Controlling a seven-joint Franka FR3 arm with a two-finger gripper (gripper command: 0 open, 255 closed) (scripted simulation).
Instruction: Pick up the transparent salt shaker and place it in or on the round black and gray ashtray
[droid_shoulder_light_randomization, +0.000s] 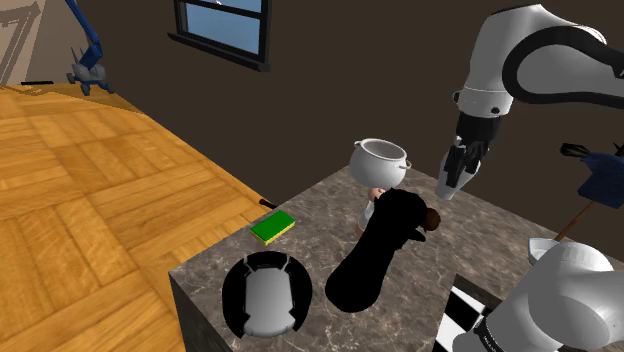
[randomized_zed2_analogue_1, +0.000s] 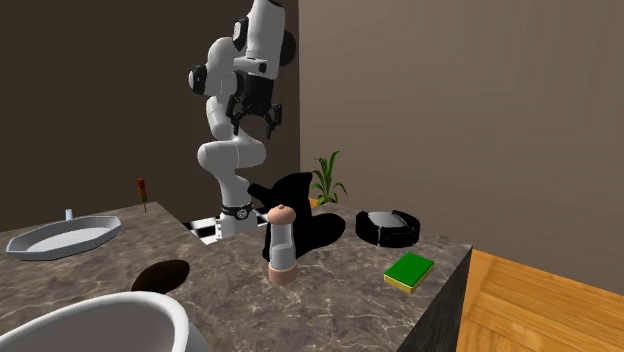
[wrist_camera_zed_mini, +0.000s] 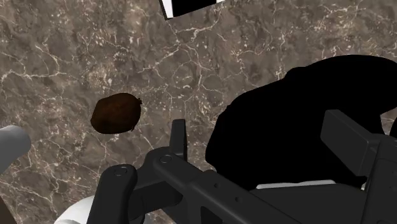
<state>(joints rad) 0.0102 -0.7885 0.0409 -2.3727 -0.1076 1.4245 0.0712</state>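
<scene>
Gripper (randomized_zed2_analogue_1: 254, 122) is hovering over table (randomized_zed2_analogue_1: 330, 290), fingers apart; salt shaker (randomized_zed2_analogue_1: 281, 243) is standing upright mid-table; ashtray (randomized_zed2_analogue_1: 390, 227) is sitting nr corner.

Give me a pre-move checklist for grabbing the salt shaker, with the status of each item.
1. Fingers of the gripper apart: ok.
2. Nothing between the fingers: ok.
3. The gripper down at the salt shaker: not ok, it hangs high above the counter.
4. The salt shaker upright: ok.
5. The ashtray free to receive it: ok, nothing lies in it.
6. Room around the salt shaker: cannot tell; a black shape sits right beside it, and a white pot stands close behind it in the shoulder view.
</scene>
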